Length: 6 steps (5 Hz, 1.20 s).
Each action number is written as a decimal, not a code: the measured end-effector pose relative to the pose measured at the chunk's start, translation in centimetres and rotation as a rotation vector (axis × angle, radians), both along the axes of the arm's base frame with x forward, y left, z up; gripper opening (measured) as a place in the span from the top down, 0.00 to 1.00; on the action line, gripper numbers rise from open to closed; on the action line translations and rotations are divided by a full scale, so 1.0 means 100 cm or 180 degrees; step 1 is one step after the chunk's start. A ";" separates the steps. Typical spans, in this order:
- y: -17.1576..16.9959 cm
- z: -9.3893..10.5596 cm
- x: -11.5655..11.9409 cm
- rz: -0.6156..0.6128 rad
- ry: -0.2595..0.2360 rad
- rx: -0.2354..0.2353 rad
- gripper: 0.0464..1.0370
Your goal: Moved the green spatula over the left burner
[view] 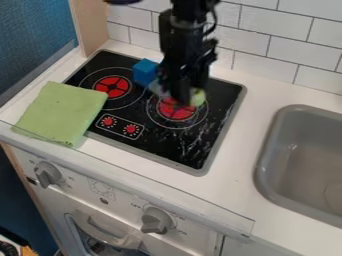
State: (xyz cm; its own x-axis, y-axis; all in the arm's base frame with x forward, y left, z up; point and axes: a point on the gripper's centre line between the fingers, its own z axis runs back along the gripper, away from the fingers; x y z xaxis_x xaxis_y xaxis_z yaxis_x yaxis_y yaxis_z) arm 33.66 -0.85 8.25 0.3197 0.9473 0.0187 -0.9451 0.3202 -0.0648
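The black gripper (182,98) hangs down over the right burner (176,111) of the black stovetop. Just right of the gripper's lower end shows a small rounded light-green part (198,97), perhaps of the green spatula; the rest is hidden behind the gripper, and whether it is held cannot be told. A small greyish piece (157,88) sticks out on the gripper's left side. The left burner (112,86) lies uncovered, with its red centre in view.
A blue block (144,71) stands between the burners toward the back. The green cloth (61,109) overlaps the stovetop's left front edge. At the right is a grey sink (266,150), and a tiled wall (274,40) rises behind the counter.
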 end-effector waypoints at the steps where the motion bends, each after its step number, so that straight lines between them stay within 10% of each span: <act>1: -0.006 -0.005 0.012 -0.0356 0.0164 -0.0217 0.66; 6: 0.056 -0.026 0.035 0.0089 0.0416 -0.0344 0.66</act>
State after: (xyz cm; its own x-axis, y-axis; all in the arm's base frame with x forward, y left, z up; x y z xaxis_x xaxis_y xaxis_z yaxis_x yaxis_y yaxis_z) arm 37.11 4.73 5.60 0.2861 0.9502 -0.1237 -0.9562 0.2914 0.0268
